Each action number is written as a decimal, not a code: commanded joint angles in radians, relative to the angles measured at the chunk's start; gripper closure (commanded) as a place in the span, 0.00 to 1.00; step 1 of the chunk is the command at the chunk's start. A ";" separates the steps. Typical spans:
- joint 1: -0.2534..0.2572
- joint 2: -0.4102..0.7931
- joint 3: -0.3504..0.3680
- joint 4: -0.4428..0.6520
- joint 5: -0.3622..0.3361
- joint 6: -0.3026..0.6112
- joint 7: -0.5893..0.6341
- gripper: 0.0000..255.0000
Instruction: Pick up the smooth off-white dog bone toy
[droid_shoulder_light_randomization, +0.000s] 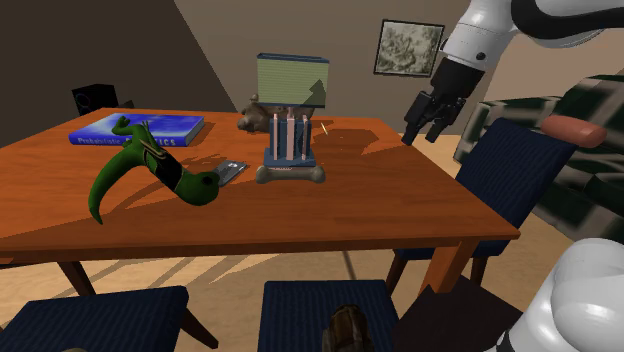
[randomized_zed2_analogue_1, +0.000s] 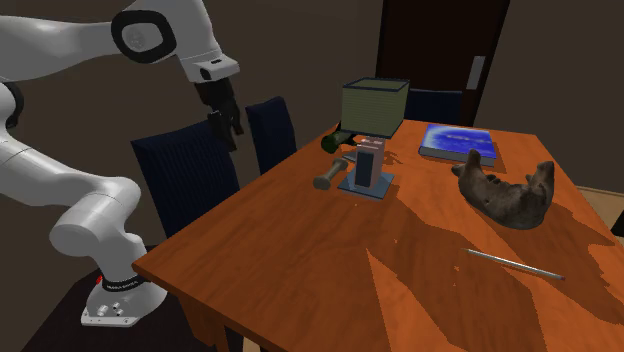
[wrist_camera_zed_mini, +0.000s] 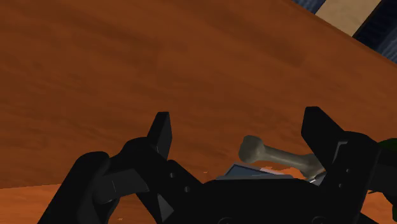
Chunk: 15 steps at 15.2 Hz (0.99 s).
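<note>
**A:** By the table's edge nearest the arm, our gripper (droid_shoulder_light_randomization: 422, 132) hangs high, fingers spread, clasping nothing.

**B:** Why hold off there?

**A:** We judge it gives us room. The bare wooden table (droid_shoulder_light_randomization: 400, 200) between us and the dog bone toy (wrist_camera_zed_mini: 273, 154) carries nothing.

**B:** Where does the bone lie?

**A:** Flat on the tabletop, against the foot of the table lamp. That side is shut to us, but its knobbed ends stick out free. Farther off, the green hooked toy (droid_shoulder_light_randomization: 130, 160) and blue book (droid_shoulder_light_randomization: 170, 127) lie well apart.
</note>
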 joint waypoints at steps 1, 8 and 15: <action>0.000 0.000 0.000 0.000 0.000 0.000 0.000 0.00; 0.072 0.314 -0.055 0.172 -0.032 0.065 -0.269 0.00; 0.128 0.624 -0.065 0.406 -0.047 0.066 -0.512 0.00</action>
